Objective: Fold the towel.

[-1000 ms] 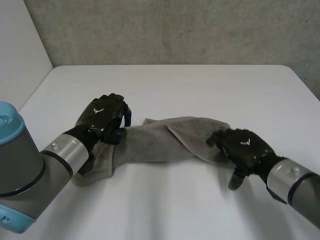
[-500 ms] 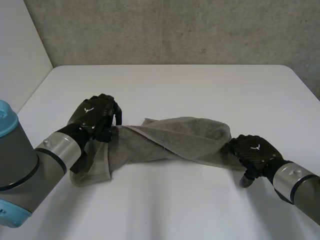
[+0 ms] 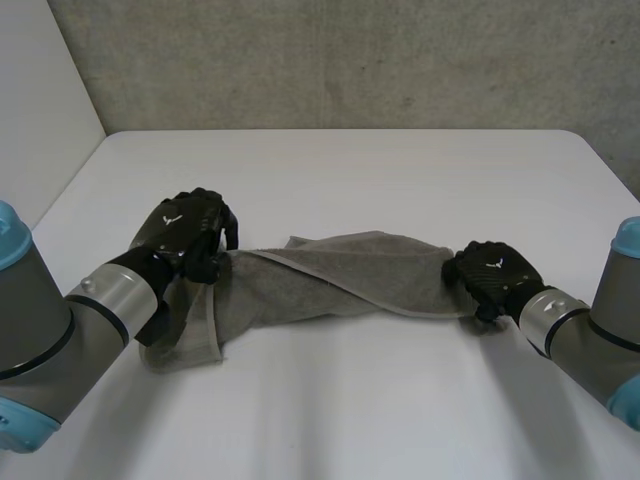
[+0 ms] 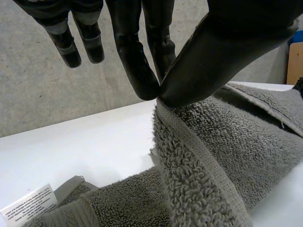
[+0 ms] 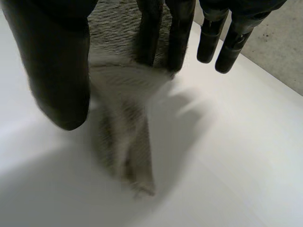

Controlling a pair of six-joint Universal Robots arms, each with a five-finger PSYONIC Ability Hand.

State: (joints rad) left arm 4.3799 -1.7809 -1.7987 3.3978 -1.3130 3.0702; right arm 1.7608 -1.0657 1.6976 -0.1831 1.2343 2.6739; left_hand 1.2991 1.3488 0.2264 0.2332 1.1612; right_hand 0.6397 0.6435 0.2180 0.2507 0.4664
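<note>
A grey towel (image 3: 340, 275) lies stretched and twisted across the white table (image 3: 350, 170) between my two hands. My left hand (image 3: 185, 235) is at the towel's left end, and in the left wrist view the hand (image 4: 222, 52) pinches the towel's hemmed edge (image 4: 189, 156) between thumb and fingertips. More of the towel hangs down to the table beneath it. My right hand (image 3: 490, 280) is over the towel's right end. In the right wrist view that hand (image 5: 57, 61) has the towel (image 5: 128, 85) between thumb and fingers, with a corner hanging down below them.
A white care label (image 4: 28, 210) shows on the towel's lower fold near my left hand. A grey wall stands behind the table. Bare tabletop stretches in front of and behind the towel.
My right hand slid right along the towel to its end and began to close its fingers around it. My left hand drew slightly left, pulling the towel longer and tauter.
</note>
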